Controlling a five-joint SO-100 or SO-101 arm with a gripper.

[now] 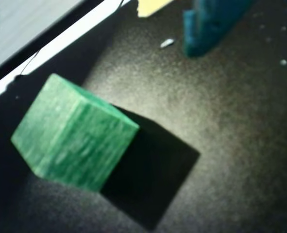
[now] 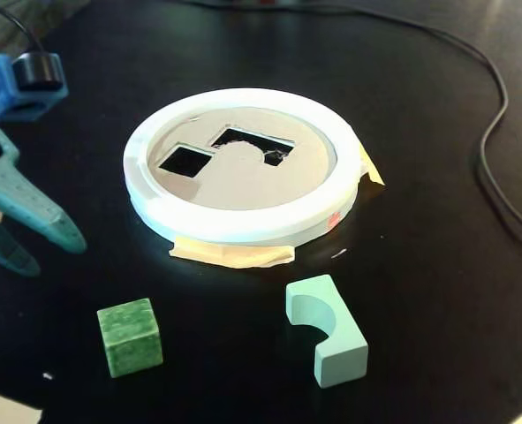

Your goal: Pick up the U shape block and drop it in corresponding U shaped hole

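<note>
Fixed view: the black desk (image 2: 419,115) carried a tan disc (image 2: 243,181) with a raised white rim, taped down with pale masking tape (image 2: 234,254) at its near edge and at its right side. Two dark cutouts sat in the disc: a smaller square hole (image 2: 184,161) on the left, and just right of it the U shaped hole (image 2: 252,144), its rounded bite on the near edge. The U shape block (image 2: 327,329), pale mint green, lay flat on the desk in front of the disc and a little right of its centre, notch facing left, touching nothing. A darker green cube (image 2: 130,336) rested on the desk to the left of the block, well apart from it and also clear of the disc. The arm entered at the left edge; its teal fingers (image 2: 31,212) pointed down and to the right, spread apart with a clear gap between the tips, gripping nothing, with the gripper (image 2: 49,252) off the disc's left side and above the cube's position in the frame. A black cable (image 2: 499,150) ran along the right side of the desk. Wrist view: blurred; the cube (image 1: 73,133) filled the left-centre with a hard shadow cast to its right, and one teal finger (image 1: 209,26) showed at the top edge. The mint block was out of this frame.
</note>
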